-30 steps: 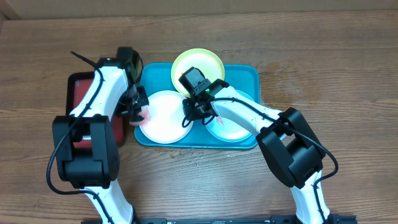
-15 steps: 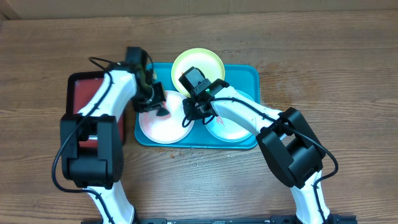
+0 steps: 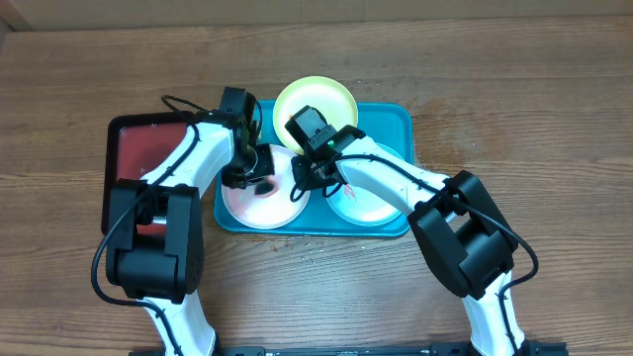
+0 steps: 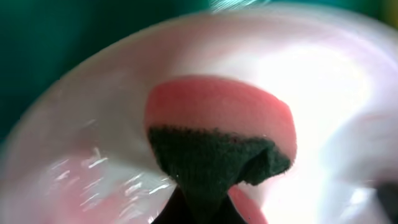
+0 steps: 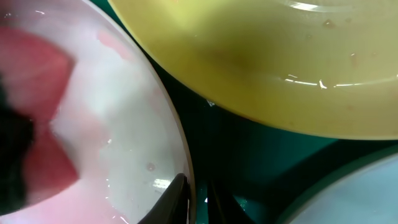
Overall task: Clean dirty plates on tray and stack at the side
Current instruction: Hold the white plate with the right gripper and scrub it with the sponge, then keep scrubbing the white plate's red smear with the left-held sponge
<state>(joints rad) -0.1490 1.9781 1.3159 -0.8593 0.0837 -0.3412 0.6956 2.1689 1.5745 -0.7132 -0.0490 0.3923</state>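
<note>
Over wooden table, left gripper, clamping sponge, had reached the white plate to scrub; right gripper pinched its rim.

left arm, right arm: white shells, black joints | cables: thin black loops | right tool: dark tips

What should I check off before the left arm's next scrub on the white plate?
1. Grip: left pincer shut on sponge: ok.
2. Contact: sponge pressed on white plate: ok.
3. Hold: right pincer clamps that plate's rim: ok.
4. Surface: white plate clean: cannot tell; the pink tinge may be smear or reflection.
5. Clearance: yellow-green plate touches white plate, mint plate apart: not ok.
</note>
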